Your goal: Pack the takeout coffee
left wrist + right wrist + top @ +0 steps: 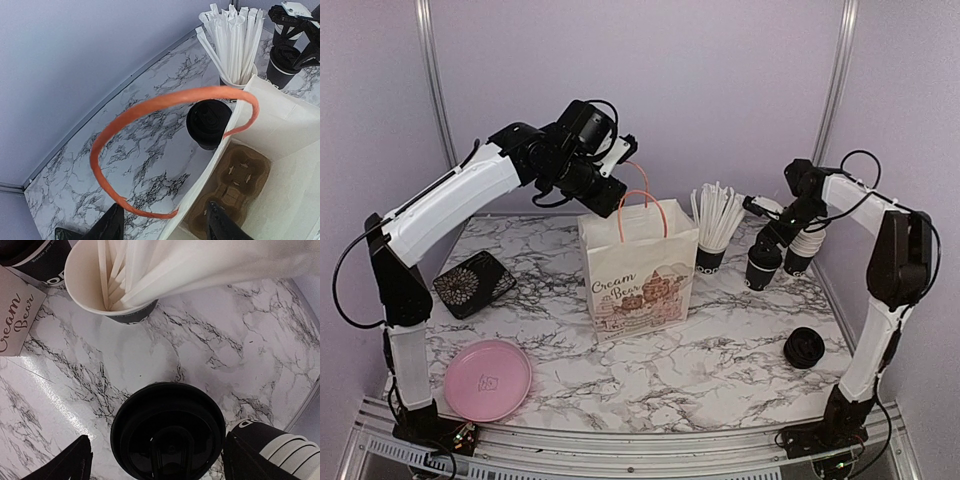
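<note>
The takeout coffee [762, 266], a black cup with a round black lid [167, 432], stands at the right rear beside the straw cup [711, 256]. My right gripper [773, 238] is open just above it, its fingers [65, 462] either side of the lid. A second lidded black cup [208, 122] stands behind the white paper bag [638, 272]. My left gripper [625, 160] is open over the bag's rear edge, and the raised orange handle [150, 105] runs between its fingers [111, 227]. A brown cardboard cup carrier [235, 185] lies inside the bag.
A nested stack of cups [801, 250] stands right of the coffee. A black lid stack [804, 347] lies front right. A pink plate [487, 378] and a black patterned box [473, 283] sit at the left. The walls are close behind.
</note>
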